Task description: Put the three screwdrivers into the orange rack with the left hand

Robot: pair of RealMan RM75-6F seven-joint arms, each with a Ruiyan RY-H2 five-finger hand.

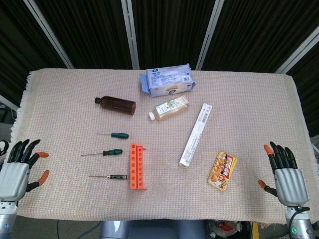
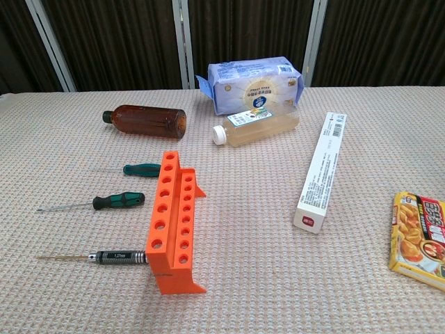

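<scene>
A: While the left hand [image 1: 17,169] hovers above the table's near-left edge, we see its fingers spread wide, holding nothing.

B: And we spot three screwdrivers [image 1: 102,153] lying flat, well apart from it, just left of the orange rack [image 1: 138,166].

Orange rack [image 2: 172,223], green-handled screwdrivers [image 2: 118,202], beige woven cloth [image 2: 278,278].

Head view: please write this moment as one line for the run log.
left robot hand: open, off cloth | right robot hand: open | screwdrivers: three lying left of orange rack | rack: empty
</scene>
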